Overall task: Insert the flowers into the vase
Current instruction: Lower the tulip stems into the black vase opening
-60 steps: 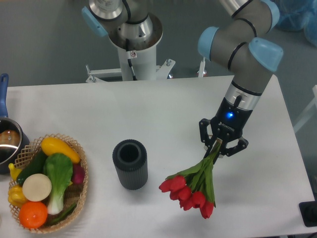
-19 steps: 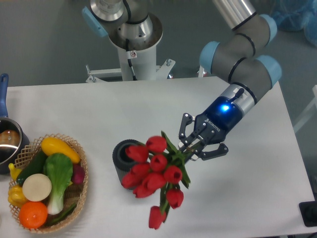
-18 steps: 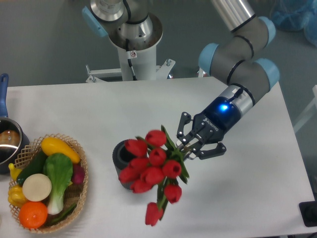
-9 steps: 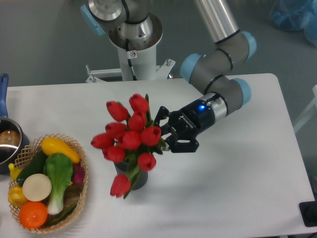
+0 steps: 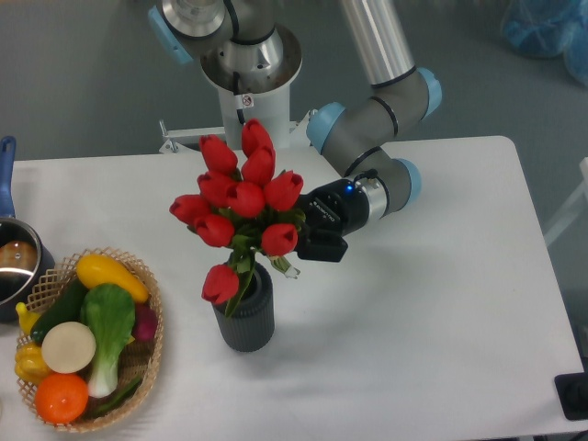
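Note:
The flowers (image 5: pixel 241 207), a bunch of red tulips with green stems, stand nearly upright just above the vase (image 5: pixel 245 320), a dark ribbed cylinder near the table's front middle. One bloom droops in front of the vase's mouth. The green stems and leaves reach down to the mouth; I cannot tell how far they go in. A pale stem end sticks out to the right, just above the rim. My gripper (image 5: pixel 299 243) comes in sideways from the right and is shut on the flowers' stems. Its fingers are mostly hidden behind the blooms.
A wicker basket (image 5: pixel 158 317) with bok choy, an orange and other vegetables stands at the front left. A metal pot (image 5: pixel 13 265) with a blue handle sits at the left edge. The robot base (image 5: pixel 248 87) stands behind the table. A black object (image 5: pixel 574 395) is at the front right corner.
My gripper has carried the flowers left from the table's right side, turned the blooms from pointing down to pointing up, and brought the bunch over the vase's mouth.

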Motion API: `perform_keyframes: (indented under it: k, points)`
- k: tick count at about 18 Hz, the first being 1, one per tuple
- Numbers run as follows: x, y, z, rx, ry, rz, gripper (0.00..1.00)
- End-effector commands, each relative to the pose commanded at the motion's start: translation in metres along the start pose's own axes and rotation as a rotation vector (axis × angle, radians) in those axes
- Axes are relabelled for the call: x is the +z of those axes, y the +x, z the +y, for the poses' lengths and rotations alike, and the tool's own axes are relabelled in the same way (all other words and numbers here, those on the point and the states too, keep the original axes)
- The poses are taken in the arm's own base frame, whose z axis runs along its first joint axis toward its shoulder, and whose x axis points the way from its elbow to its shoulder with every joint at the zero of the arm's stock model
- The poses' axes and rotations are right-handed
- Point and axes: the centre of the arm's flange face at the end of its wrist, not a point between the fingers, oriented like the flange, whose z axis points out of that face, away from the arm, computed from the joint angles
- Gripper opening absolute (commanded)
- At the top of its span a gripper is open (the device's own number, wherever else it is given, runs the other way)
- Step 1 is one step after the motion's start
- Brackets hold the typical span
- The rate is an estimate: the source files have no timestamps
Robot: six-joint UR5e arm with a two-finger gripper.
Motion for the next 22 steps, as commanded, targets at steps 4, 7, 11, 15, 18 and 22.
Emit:
perform_keyframes:
  k: [4,7,11,15,18,22]
  points:
    - [0.003,-0.002,-0.004,0.013,0.01,0.004,0.25]
    - [0.015,0.002,-0.002,0.01,0.014,0.025,0.25]
    - [0.031,0.005,0.001,0.012,0.016,0.055,0.25]
    - [0.042,0.011,0.013,-0.01,0.015,0.074,0.25]
    - [0.038,0.017,0.027,-0.01,0.014,0.065,0.25]
    - [0.037,0.025,0.047,0.011,0.058,0.046,0.25]
